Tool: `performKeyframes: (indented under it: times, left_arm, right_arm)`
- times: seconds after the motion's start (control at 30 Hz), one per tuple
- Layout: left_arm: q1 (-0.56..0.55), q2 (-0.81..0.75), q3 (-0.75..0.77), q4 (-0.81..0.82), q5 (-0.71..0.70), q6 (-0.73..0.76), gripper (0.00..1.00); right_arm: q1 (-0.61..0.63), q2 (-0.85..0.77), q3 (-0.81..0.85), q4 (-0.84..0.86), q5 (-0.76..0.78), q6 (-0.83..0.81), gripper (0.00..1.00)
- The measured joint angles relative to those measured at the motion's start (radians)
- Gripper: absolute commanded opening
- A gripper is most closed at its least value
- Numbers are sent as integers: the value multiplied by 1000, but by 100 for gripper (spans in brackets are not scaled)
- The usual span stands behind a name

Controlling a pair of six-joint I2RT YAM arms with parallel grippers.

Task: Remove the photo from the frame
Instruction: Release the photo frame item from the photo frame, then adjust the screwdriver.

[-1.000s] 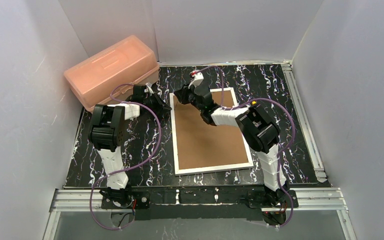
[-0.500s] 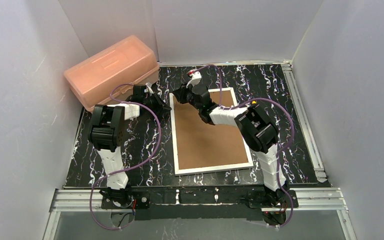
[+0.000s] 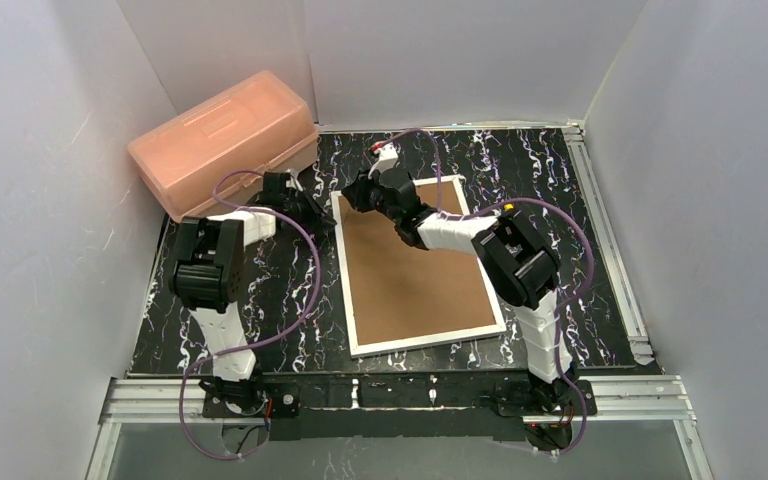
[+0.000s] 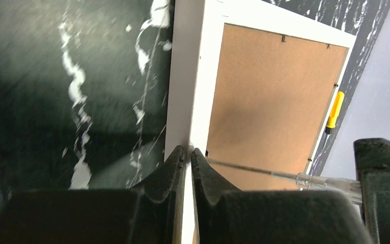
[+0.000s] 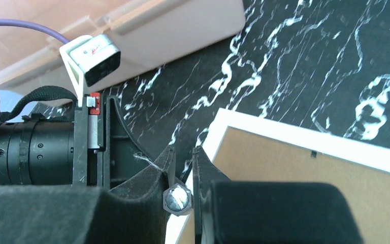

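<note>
Frame [image 3: 420, 270] lies brown back up on my counter [image 3: 560, 200], between both arms. My left claw [image 4: 185, 152] pinches its white rim near the far-left corner. My right claw [image 5: 184, 152] grips a clear tool [image 4: 264, 173] reaching across the backing.

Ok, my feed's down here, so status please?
Left gripper pinching frame's left rim. Right gripper at its far-left corner, grip unclear. Frame face down, backing on, photo unseen. Box clear.

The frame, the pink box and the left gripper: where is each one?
the frame [image 3: 412, 285], top external view, its brown back
the pink box [image 3: 222, 140], top external view, its lid
the left gripper [image 4: 187, 151], left wrist view, between its fingertips
</note>
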Motion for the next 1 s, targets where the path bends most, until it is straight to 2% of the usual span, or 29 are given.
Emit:
performKeyframes:
  times: [0.1,0.23,0.47,0.67,0.87,1.0]
  left_arm:
    - [8,-55,-55,-17,-25,-6,8]
    - [24,-141,-139,-49,-50,-10,13]
    - [32,-311,-222,-93,-79,6,37]
    - [18,-535,-330,-102,-72,55,52]
    - [-121,-792,-429,-133,-71,109,64]
    - [-240,-933,-478,-122,-72,160,67]
  right_arm:
    - [8,-40,-24,-72,-21,33,1]
    - [8,-166,-149,-140,-66,90,1]
    - [-74,-450,-346,-242,-65,83,1]
    - [-93,-669,-441,-330,-60,67,1]
    - [-88,-772,-489,-383,-90,90,1]
    - [-88,-799,-513,-396,-150,122,1]
